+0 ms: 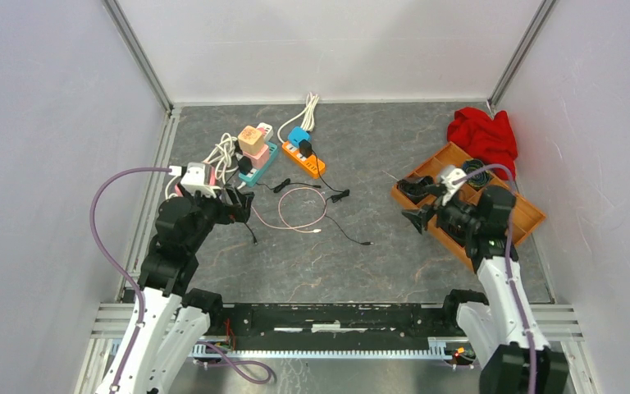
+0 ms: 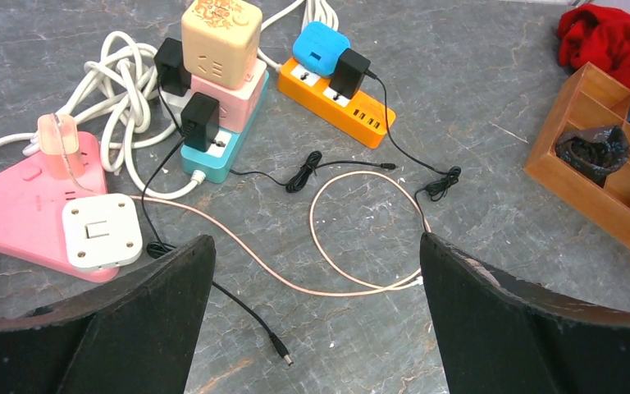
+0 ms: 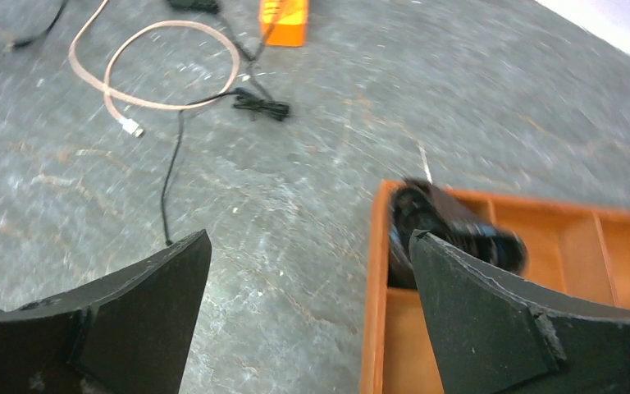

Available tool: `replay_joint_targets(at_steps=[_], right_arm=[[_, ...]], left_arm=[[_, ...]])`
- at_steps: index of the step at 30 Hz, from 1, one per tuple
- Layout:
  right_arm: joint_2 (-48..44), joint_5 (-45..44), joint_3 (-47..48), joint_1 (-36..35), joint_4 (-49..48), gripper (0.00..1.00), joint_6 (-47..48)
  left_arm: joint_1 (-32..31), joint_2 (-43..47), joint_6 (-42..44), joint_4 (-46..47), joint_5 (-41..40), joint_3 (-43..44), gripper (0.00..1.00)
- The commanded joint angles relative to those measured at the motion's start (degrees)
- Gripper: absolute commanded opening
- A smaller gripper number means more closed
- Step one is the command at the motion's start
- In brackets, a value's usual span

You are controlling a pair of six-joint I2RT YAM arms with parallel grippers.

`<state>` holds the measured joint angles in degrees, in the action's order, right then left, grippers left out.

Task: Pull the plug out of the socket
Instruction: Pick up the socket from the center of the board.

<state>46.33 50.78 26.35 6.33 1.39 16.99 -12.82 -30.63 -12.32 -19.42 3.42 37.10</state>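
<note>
Toward the left rear of the table, the likeliest target is the black plug seated in the near end of the teal strip, just beside a stack of cube adapters; a 2nd black adapter sits in the orange strip farther right, so which socket is meant is my judgement, not something shown. The left gripper hangs over the pink cable loop with its 2 fingers spread wide and nothing between them, tilted forward so that its camera looks straight at the strips. To do the approach well, it should go forward and slightly left, line its fingers up with the plug's flat sides, close on the body rather than the thin lead, and pull straight along the pins. The strip looks light and may lift with the plug, so the other arm could press it down. A pink strip carrying a white plug lies near the left finger and must not be bumped. The right gripper hovers well apart at the left corner of the wooden tray, equally wide and empty, elbow folded.
</note>
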Motion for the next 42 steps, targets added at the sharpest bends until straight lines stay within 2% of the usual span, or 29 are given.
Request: replay_joint_targets(at_steps=[1,16,20,32,42], right_arm=[[7.8,-3.8,10.4,-8.6,4.2,0.98,13.6],[47.9,-31.2,49.2,-33.6,10.8,0.98,11.2],[55.9,-34.6,57.0,-37.6,13.2,0.98,9.8],[73.0,-36.9,73.1,-40.2,15.7,0.98,2.3],[82.4,-35.9,81.5,-40.2,16.4,0.98,-2.4]], left_arm=[[0.3,0.6,3.0,2.5,-0.2,0.0,1.00],[0.3,2.3,3.1,2.4,-2.0,0.1,1.00],[0.3,2.1,3.0,2.3,-1.8,0.1,1.00],[0.3,2.2,2.8,2.3,-0.8,0.2,1.00],[0.3,3.0,2.8,2.5,-0.4,0.2,1.00]])
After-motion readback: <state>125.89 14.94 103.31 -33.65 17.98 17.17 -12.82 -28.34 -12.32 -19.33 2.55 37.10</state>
